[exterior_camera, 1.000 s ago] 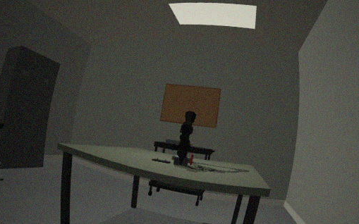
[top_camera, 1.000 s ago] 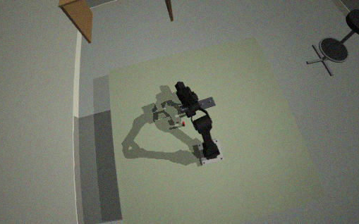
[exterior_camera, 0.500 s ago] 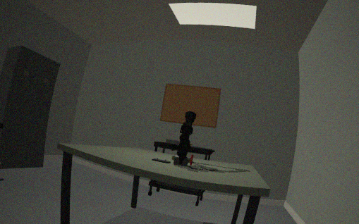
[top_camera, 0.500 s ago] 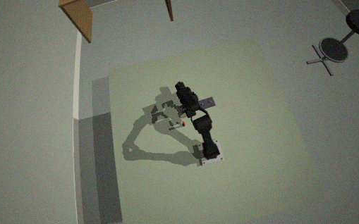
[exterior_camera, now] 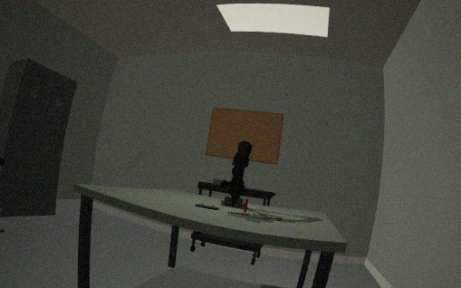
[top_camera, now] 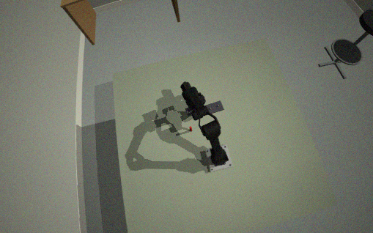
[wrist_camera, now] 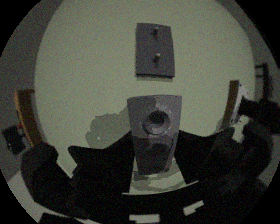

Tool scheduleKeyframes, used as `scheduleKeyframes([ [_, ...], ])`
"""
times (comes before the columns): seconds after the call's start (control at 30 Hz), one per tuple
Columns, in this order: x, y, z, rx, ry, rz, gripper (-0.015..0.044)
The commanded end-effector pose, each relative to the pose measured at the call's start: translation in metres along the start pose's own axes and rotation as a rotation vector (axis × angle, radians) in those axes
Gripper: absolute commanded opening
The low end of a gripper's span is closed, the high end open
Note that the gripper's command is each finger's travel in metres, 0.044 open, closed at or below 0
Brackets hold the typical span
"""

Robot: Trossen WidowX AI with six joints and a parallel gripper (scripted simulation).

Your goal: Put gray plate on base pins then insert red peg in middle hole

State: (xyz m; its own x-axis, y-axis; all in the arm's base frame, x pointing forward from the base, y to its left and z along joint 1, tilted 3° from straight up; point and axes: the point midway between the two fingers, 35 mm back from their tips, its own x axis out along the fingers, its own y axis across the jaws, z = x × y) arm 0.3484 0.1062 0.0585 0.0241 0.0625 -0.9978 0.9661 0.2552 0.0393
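Top view: mounted high overhead, facing down and slightly tilted; far off. Takes in the whole pale green table (top_camera: 258, 154), the arm (top_camera: 207, 124) near its middle, and surrounding floor with a stool (top_camera: 347, 51).

Exterior view: placed low in the room, at about table height, facing level across the table (exterior_camera: 156, 204) toward an orange board (exterior_camera: 244, 135) on the back wall; distant. The arm (exterior_camera: 238, 174) appears small.

Wrist view: carried on the arm, fisheye, looking down past the dark fingers; very near the table (wrist_camera: 84, 63).

Shared: all three show the table; top and exterior both show the arm.
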Motion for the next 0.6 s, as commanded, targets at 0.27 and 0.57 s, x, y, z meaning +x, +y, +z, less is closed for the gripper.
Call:
scheduleKeyframes([
  [0.27, -0.04, 0.002, -0.002, 0.004, -0.003, 0.007, 0.0],
  [0.57, -0.069, 0.0, -0.004, 0.004, -0.003, 0.007, 0.0],
])
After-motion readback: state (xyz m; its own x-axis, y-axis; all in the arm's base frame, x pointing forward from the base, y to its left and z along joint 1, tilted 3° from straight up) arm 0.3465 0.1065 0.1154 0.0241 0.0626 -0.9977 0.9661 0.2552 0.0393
